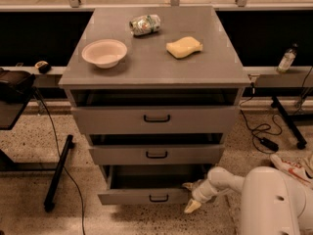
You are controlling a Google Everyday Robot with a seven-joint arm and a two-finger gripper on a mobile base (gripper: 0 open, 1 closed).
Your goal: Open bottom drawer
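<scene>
Tool (193, 204) low at the right end of the bottom drawer (127, 197) front; it is open and grips nothing. Drawer sits lowest, partly out beyond the middle drawer (122, 154). We judge it rigid, light and free-sliding; best hold is the black bar handle (159, 198).

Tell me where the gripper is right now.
Low in the camera view, right of centre: the gripper sits at the right end of the bottom drawer, just below the middle drawer.

On the cabinet top (151, 70), bowl (104, 53) left, sponge (184, 47) right, can (145, 24) behind. Gripper (191, 197) sits at the bottom drawer (129, 198) front's right end, under the middle drawer (122, 155).
</scene>
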